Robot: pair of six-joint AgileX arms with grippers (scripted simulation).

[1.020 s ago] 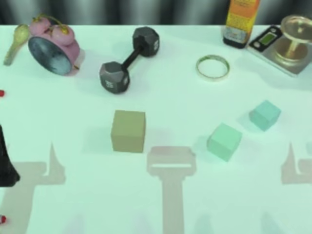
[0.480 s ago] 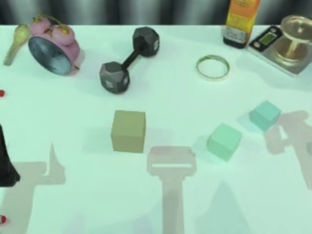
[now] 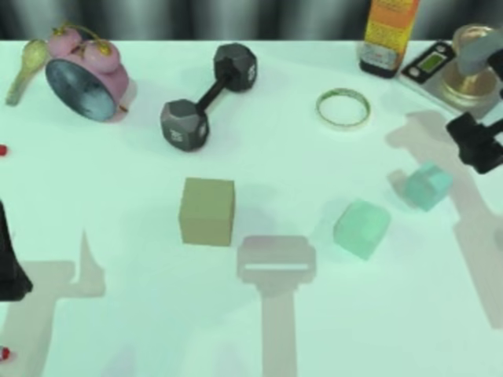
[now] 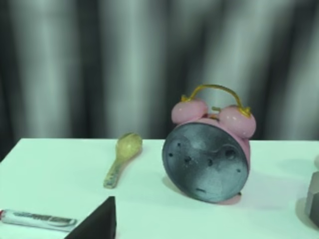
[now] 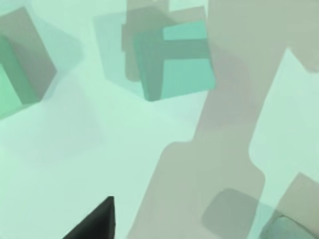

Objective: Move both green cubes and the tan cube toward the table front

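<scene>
The tan cube (image 3: 207,210) rests left of the table's middle. A mint green cube (image 3: 361,228) lies right of centre, and the smaller teal green cube (image 3: 428,186) sits beyond it toward the right edge. My right gripper (image 3: 474,145) hangs open and empty above the table, just right of and behind the teal cube. In the right wrist view the teal cube (image 5: 179,62) lies ahead of one dark fingertip (image 5: 99,221), with the mint cube (image 5: 15,74) at the picture's edge. My left gripper (image 3: 9,271) stays parked at the left edge, open and holding nothing.
Along the back stand a pink alarm clock (image 3: 82,71), a spoon (image 3: 23,71), a black dumbbell (image 3: 208,94), a tape ring (image 3: 343,107), an orange bottle (image 3: 389,35) and a kitchen scale (image 3: 456,67). A marker (image 4: 37,219) lies near the left arm.
My right arm has come into the top view from the right and now hovers beside the teal cube; its shadow has swept over the teal cube. No cube has moved.
</scene>
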